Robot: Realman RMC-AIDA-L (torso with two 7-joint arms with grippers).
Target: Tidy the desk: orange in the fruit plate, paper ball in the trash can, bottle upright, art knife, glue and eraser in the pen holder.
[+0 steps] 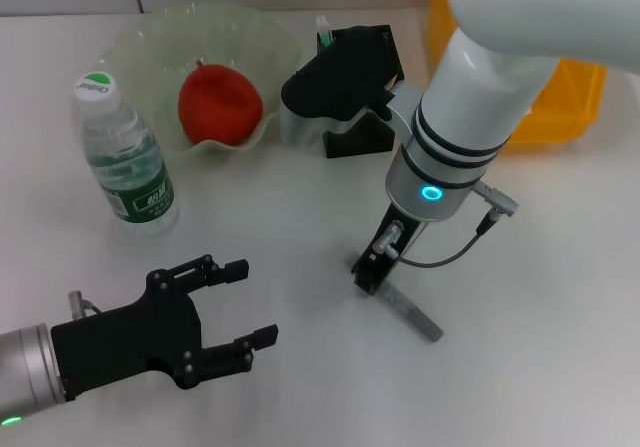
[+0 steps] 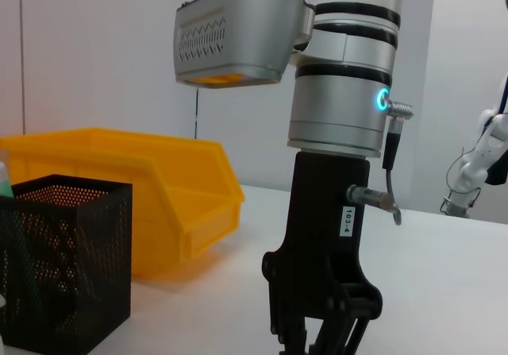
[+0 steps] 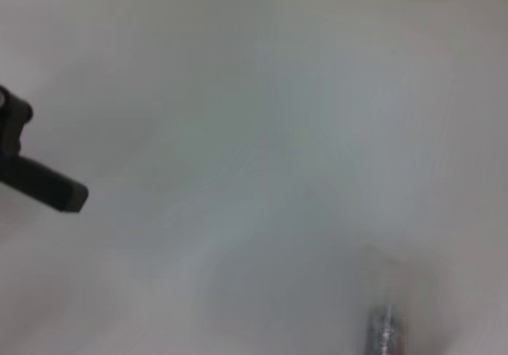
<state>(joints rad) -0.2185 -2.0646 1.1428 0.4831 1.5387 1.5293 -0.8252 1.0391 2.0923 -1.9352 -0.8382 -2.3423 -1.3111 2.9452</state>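
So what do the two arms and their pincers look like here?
Right arm: white and silver segments with black bands, a cyan ring light, grey cable, black pincer labelled 103-4. Left arm: silver wrist, green light, black two-fingered pincer.

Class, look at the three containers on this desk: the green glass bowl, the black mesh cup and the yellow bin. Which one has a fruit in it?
The pale-green wavy-rimmed glass bowl: a red-orange fruit sits in it. The black mesh cup and yellow plastic bin show none.

orange [image 1: 220,104]: red-orange, dark stem up, in fruit plate [image 1: 150,47] | bottle [image 1: 127,157]: clear, green label, upright just left-front of plate | pen holder [image 1: 362,92]: black mesh, right of plate, mint art knife [image 1: 324,32] upright inside | trash can [image 1: 570,102]: yellow, beyond holder | glue [image 1: 410,312]: grey stick, flat on desk [image 1: 300,217], well in front of holder
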